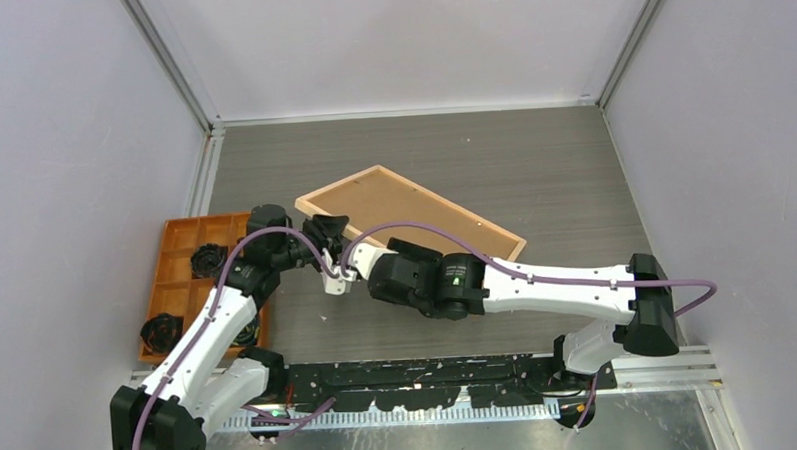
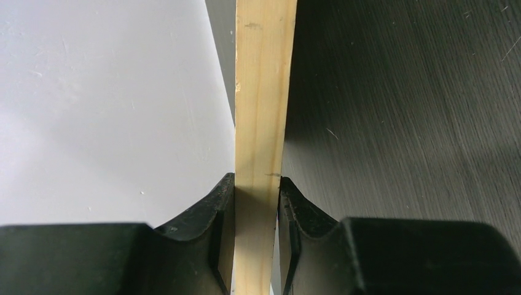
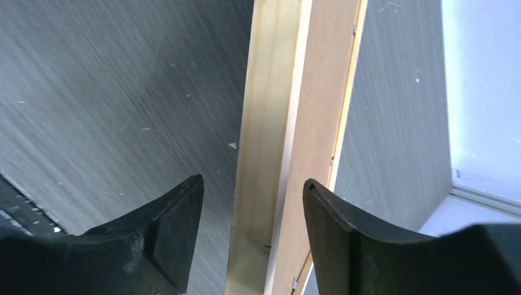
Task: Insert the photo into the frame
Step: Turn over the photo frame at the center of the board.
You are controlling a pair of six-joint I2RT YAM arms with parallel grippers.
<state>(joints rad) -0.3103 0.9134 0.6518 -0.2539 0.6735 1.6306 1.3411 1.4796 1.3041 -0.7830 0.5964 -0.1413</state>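
The frame [image 1: 449, 205], thin light wood strips, is held up slanted over the table's middle with a brown backing board [image 1: 404, 220] facing up inside it. My left gripper [image 1: 327, 230] is at its near-left corner. In the left wrist view the left gripper [image 2: 258, 181] is shut on a wood strip of the frame [image 2: 264, 92]. My right gripper [image 1: 334, 277] is just beside it. Seen from its wrist, the right gripper [image 3: 253, 183] is open, its jaws astride the frame's edge [image 3: 267, 110] and board [image 3: 322, 104] without touching. The photo's printed side is out of view.
An orange compartment tray [image 1: 158, 283] stands at the left, holding black round parts [image 1: 208, 260]. White walls close the table on the left, back and right. A black rail [image 1: 430, 369] runs along the near edge by the arm bases.
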